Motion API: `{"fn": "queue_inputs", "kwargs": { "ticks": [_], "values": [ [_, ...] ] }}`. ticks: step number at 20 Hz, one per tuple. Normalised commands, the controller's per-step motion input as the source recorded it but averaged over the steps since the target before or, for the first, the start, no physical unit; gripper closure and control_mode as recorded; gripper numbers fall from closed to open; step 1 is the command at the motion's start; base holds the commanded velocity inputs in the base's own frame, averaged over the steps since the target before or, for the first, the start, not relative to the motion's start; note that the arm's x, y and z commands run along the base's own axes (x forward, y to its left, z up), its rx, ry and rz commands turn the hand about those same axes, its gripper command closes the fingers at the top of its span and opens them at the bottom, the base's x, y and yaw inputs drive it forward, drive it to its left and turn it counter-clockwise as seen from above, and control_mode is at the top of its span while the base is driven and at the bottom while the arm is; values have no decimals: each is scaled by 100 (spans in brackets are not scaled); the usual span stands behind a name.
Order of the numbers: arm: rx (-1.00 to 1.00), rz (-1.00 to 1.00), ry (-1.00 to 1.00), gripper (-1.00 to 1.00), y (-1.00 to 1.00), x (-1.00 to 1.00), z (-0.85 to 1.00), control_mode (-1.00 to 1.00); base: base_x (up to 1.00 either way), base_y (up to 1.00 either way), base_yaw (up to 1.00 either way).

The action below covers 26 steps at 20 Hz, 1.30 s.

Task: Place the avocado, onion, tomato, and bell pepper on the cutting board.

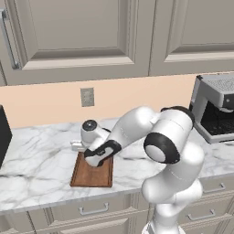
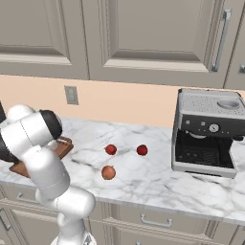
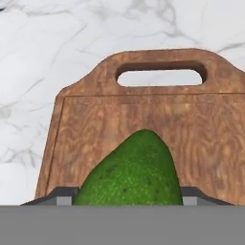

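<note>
The dark-green avocado [image 3: 130,172] sits between my fingertips, with my gripper [image 3: 128,197] shut on it just above the brown wooden cutting board [image 3: 100,124]. The board's handle slot lies at the top of the hand view. From the left base camera, the cutting board [image 1: 91,176] lies on the marble counter under my bent arm. To the right of the arm, on the counter, are two red round items [image 2: 111,149] [image 2: 142,150], the tomato and the bell pepper; I cannot tell which is which. The orange-brown onion [image 2: 108,172] lies nearer the counter's front edge.
A grey coffee machine [image 2: 206,134] stands at the right end of the counter. A dark appliance [image 1: 3,132] sits at the far left edge. Upper cabinets hang above, and drawers run below the counter's front edge.
</note>
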Motion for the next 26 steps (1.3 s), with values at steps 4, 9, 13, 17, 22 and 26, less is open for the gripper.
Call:
{"fn": "queue_inputs", "kwargs": {
  "ticks": [4, 9, 13, 17, 22, 26],
  "values": [
    [0, -5, 0, 100, 3, 18, -33, -100, 0, 0, 0],
    [0, -4, 0, -100, 7, 12, -27, -100, 0, 0, 0],
    [0, -4, 0, -100, 0, 0, -7, -100, 0, 0, 0],
    [0, -5, 0, -100, -13, -4, 0, -100, 0, 0, 0],
    [0, -5, 0, -100, -24, -12, 0, -100, 0, 0, 0],
    [0, -5, 0, -100, -32, -14, 1, -100, 0, 0, 0]
  ]
}}
